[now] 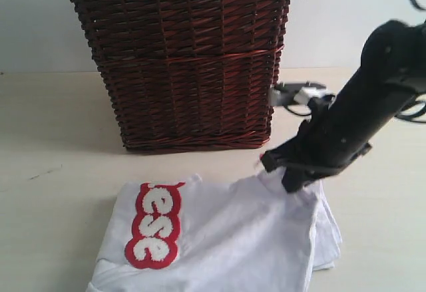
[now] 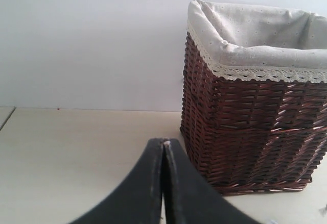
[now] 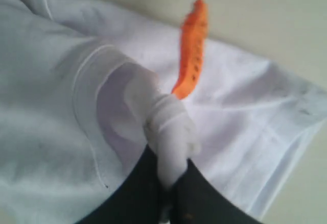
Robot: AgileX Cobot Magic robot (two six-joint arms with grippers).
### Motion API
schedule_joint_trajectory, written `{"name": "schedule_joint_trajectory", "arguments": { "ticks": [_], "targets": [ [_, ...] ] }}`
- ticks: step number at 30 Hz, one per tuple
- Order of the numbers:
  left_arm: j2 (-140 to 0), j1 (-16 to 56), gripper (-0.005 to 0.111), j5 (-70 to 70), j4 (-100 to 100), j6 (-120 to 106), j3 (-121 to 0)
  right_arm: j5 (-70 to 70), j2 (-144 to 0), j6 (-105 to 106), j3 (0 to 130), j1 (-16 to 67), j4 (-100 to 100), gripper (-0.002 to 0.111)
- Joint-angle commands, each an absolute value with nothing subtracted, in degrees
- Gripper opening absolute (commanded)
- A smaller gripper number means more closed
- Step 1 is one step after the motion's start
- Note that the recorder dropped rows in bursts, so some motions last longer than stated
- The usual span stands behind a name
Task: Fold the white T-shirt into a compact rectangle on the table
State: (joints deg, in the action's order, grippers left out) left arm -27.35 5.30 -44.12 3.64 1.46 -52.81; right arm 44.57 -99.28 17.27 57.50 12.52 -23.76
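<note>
The right arm slants down over the tabletop [image 1: 53,192], right gripper [image 1: 291,177] clamped on a fold of the white T-shirt [image 1: 233,239]; left gripper [image 2: 163,150] closed, empty.

a plain pale wall [image 1: 33,19] runs behind the cream table [image 1: 53,126], meeting its far edge in a straight line. a dark brown wicker basket [image 1: 186,72] with a lace-trimmed cloth liner [image 2: 255,30] stands on the table. the light is soft and even.

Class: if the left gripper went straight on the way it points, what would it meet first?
Likely the table ahead, or the wall behind it; depth is unclear. The wicker basket stands beside that line.
</note>
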Motion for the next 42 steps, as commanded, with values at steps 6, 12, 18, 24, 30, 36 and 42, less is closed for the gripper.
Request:
{"name": "schedule_joint_trajectory", "arguments": {
  "ticks": [6,12,18,24,30,36,42],
  "targets": [
    [-27.4,5.1,0.000,-43.5,3.2,1.9,-52.7,38.2,-94.7,4.2,63.8,12.3,-2.0,0.000],
    [-27.4,5.1,0.000,-43.5,3.2,1.9,-52.6,36.5,-101.7,-4.9,64.1,12.3,12.7,0.031],
    [-27.4,5.1,0.000,-43.5,3.2,1.9,-52.6,46.8,-103.7,-21.6,69.0,12.3,27.0,0.053],
    [-27.4,5.1,0.000,-44.0,3.2,1.9,-52.4,46.9,-101.4,-2.0,69.6,12.3,-1.1,0.009],
    [-27.4,5.1,0.000,-44.0,3.2,1.9,-50.2,45.1,-102.4,13.9,64.7,15.8,-23.5,0.000],
    [-27.4,5.1,0.000,-44.0,3.2,2.2,-49.2,47.1,-106.6,12.4,64.1,23.9,-23.5,0.000],
    [-27.4,5.1,0.000,-43.9,3.2,2.2,-49.2,47.4,-110.9,10.4,64.1,30.5,-24.3,0.000]
  ]
}}
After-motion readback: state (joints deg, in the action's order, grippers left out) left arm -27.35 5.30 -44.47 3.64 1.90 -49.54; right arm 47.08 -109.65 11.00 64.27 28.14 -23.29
